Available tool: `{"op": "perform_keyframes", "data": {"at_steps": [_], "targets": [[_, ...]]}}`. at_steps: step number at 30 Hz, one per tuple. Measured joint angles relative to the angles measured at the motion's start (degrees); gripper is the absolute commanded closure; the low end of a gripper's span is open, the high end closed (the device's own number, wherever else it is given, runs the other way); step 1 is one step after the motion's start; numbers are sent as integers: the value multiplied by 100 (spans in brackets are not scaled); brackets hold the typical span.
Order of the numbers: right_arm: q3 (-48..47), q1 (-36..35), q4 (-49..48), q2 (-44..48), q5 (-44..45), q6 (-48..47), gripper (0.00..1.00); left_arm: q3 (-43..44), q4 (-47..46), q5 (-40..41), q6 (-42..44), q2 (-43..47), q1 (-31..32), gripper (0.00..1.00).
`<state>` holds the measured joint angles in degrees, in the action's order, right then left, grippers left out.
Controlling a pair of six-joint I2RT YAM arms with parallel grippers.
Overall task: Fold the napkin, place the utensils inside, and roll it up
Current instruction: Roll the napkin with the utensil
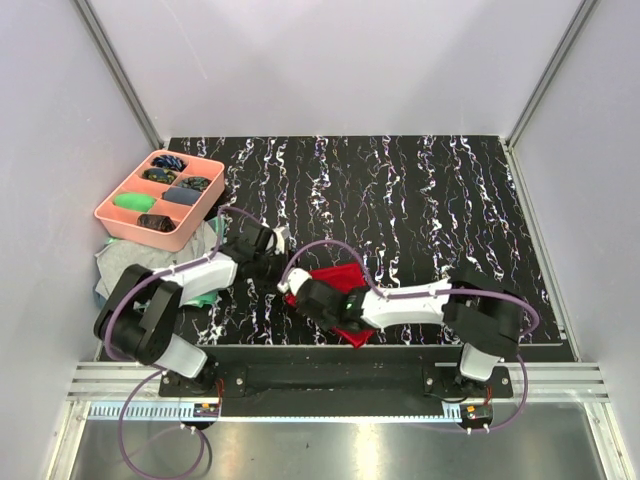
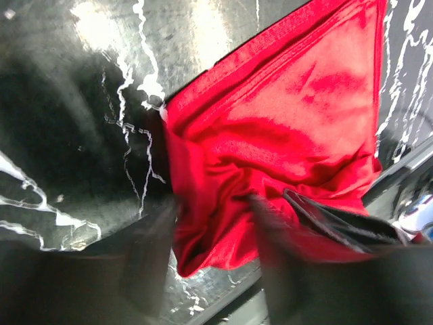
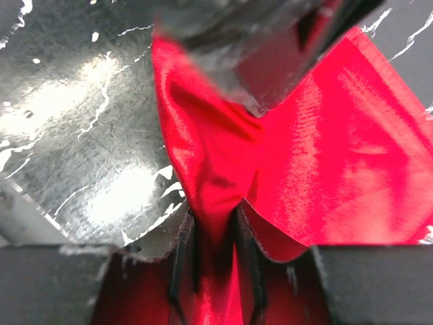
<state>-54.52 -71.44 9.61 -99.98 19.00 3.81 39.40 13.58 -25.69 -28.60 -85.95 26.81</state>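
Note:
The red napkin point(image 1: 341, 276) lies crumpled near the front middle of the black marbled table, partly under my right arm. My right gripper point(image 1: 297, 292) is at its left end. In the right wrist view the jaws point(image 3: 213, 244) are shut on a raised fold of the red napkin point(image 3: 352, 156). My left gripper point(image 1: 279, 262) is just left of the napkin. In the left wrist view its blurred fingers point(image 2: 145, 257) stand wide apart around a low corner of the napkin point(image 2: 284, 128) without pinching it. The fork and the gold utensil are out of view.
A pink compartment tray point(image 1: 112, 218) with rolled cloths stands at the back left. A pile of grey and green cloths point(image 1: 122, 266) lies in front of it. The table's front edge point(image 1: 400, 348) runs just in front of the napkin.

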Motion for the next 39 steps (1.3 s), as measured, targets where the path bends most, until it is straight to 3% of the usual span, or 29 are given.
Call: {"op": "perform_keyframes", "data": {"at_steps": [4, 13, 20, 28, 39], "targets": [[426, 575, -437, 334, -1228, 153, 73, -76, 68, 168, -83, 450, -66, 5], [549, 1088, -678, 372, -3447, 446, 75, -780, -149, 750, -339, 1784, -551, 4], [551, 1665, -756, 155, -4789, 684, 76, -1397, -621, 629, -341, 2608, -555, 9], [514, 2194, -1045, -387, -6022, 848, 78, -1873, -1145, 361, -407, 2754, -409, 12], [382, 2693, -1292, -1008, -7154, 1056, 79, -2240, -1749, 280, -448, 2940, -234, 32]]}}
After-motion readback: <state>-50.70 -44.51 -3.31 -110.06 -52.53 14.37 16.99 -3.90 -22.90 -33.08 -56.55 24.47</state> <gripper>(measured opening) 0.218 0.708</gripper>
